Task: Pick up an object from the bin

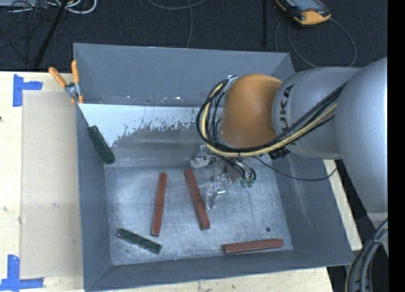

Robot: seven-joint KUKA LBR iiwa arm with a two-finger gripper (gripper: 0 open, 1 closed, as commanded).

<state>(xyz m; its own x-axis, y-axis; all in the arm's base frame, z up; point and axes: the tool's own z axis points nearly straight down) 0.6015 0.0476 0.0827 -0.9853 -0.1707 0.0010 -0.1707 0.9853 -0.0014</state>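
The gripper [214, 194] hangs low in the middle of the bin [93, 221], just beside a long brown stick [198, 203] that lies flat on the floor. I cannot tell if its jaws are spread or pressed together. To do this well, it should line up over the stick's middle, reach across it, squeeze gently, then lift straight up.

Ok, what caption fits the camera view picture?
Robot arm over a grey bin, close beside the middle brown stick.
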